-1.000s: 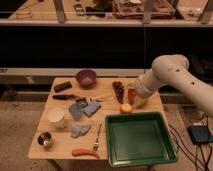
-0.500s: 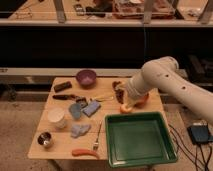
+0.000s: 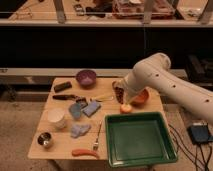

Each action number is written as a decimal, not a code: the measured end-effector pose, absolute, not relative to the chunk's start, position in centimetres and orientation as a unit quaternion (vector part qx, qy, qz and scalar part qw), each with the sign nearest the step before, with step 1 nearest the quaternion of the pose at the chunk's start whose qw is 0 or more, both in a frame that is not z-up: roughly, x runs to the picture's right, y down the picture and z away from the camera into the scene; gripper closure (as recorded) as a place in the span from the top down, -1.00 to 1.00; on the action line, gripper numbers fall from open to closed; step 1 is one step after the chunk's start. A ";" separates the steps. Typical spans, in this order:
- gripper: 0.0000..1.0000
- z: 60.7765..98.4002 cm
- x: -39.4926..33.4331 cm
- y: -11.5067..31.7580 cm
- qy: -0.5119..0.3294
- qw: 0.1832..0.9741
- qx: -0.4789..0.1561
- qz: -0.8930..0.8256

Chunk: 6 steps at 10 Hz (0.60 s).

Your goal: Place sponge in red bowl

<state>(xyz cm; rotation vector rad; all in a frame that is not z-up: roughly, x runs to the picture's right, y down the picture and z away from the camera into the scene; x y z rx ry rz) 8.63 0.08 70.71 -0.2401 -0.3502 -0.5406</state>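
— Where is the gripper?
— The gripper [image 3: 124, 99] is at the end of the white arm [image 3: 150, 75]. It hangs well above the right part of the wooden table [image 3: 50, 106], at the left edge of the red bowl [image 3: 142, 98]. The arm covers a part of this bowl.
— Is it open, and does it hold something?
— It is part open, and it holds nothing. The arm hides most of it, but I see nothing in it.
— And the sponge?
— The sponge [image 3: 92, 108] is, I think, the light blue block that lies flat near the middle of the table. It is well apart from the gripper and from the red bowl. A darker blue piece [image 3: 76, 110] lies just beside it, on the left in the view.
— What is near the bowl?
— A small orange fruit [image 3: 125, 108] sits just in front of it, near the back rim of the green tray [image 3: 140, 137]. A dark red bunch of grapes is beside the gripper.
— And the rest of the table?
— A purple bowl [image 3: 86, 78] stands at the back. A white cup [image 3: 56, 118], a metal cup [image 3: 44, 140] and a pale cloth [image 3: 79, 130] are on the left in the view, and a fork [image 3: 96, 140] lies beside the tray
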 end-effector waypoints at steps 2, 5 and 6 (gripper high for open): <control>0.30 73.0 7.6 -1.9 -0.176 0.932 -0.121 -0.292; 0.30 77.0 3.6 -2.8 -0.209 0.907 -0.165 -0.326; 0.30 77.9 2.2 -2.1 -0.220 0.897 -0.180 -0.337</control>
